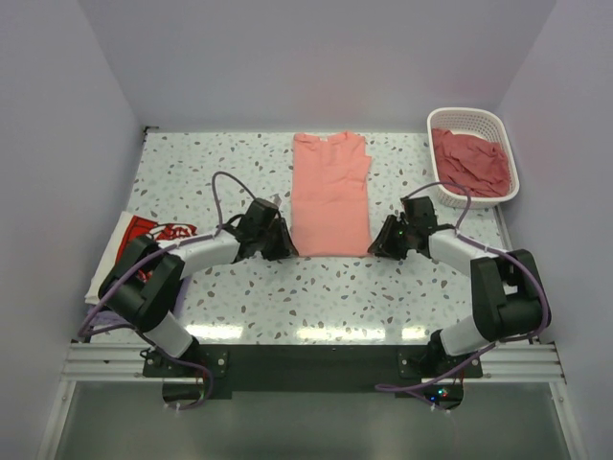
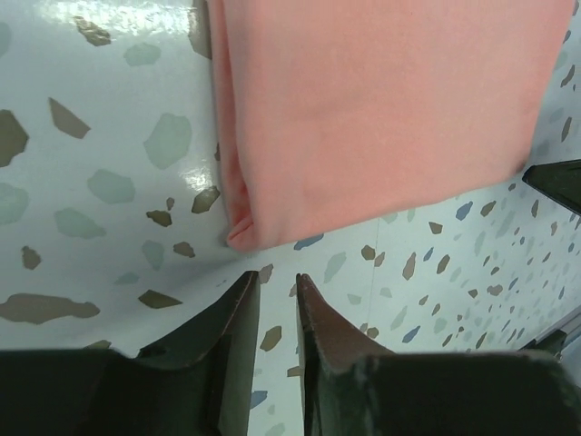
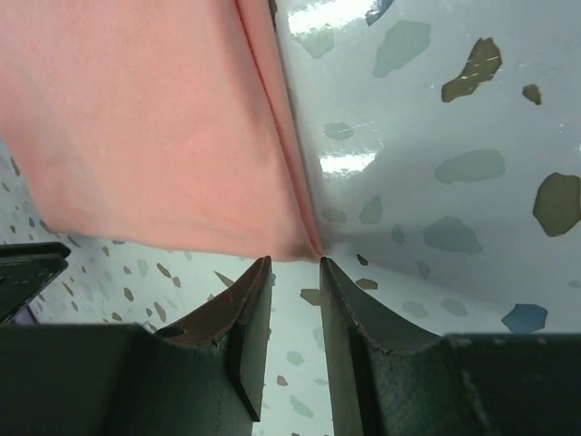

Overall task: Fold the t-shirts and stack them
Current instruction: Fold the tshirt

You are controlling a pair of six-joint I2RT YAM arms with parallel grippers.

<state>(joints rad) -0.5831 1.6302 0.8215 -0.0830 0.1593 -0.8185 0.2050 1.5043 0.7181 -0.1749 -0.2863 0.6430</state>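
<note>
Folded into a long strip at mid-table: salmon t-shirt (image 1: 330, 196), collar at the far end. At its near corners — left gripper (image 2: 277, 280) and right gripper (image 3: 295, 263), fingers slightly apart, clamping nothing. Far right, darker pink tees (image 1: 471, 158) heaped in a white basket (image 1: 465, 117).

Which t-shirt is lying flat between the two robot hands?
The salmon-pink t-shirt, folded into a long strip mid-table. The darker pink shirts sit crumpled in the white slatted basket, and the white red-printed one lies at the left edge.
</note>
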